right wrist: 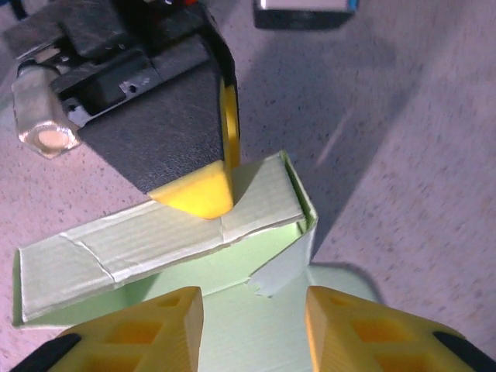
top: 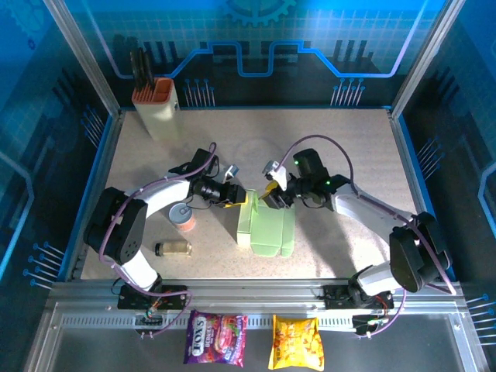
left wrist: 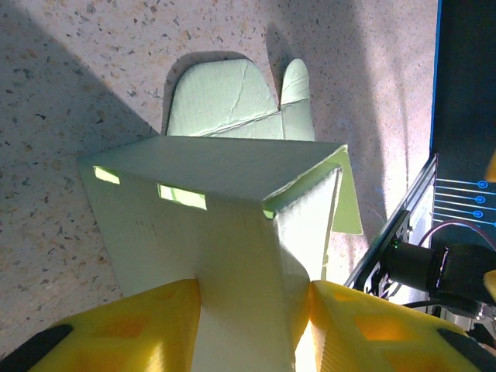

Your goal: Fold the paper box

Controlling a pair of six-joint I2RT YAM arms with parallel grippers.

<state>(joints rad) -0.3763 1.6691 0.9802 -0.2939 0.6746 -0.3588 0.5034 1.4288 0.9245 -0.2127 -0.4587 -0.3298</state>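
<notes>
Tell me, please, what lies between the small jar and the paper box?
Bare tabletop, nothing else, between the jar and the paper box, in the top external view.

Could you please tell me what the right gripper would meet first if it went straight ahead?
Probably the paper box: its flap lies right ahead of the right gripper, with a finger of the left gripper resting on it; depth is unclear.

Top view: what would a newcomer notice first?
The mint box, half folded, mid-table. The left hand pinches one of its walls; the right hand is open at its far edge. Two bright snack packets lie at the view's bottom edge.
</notes>
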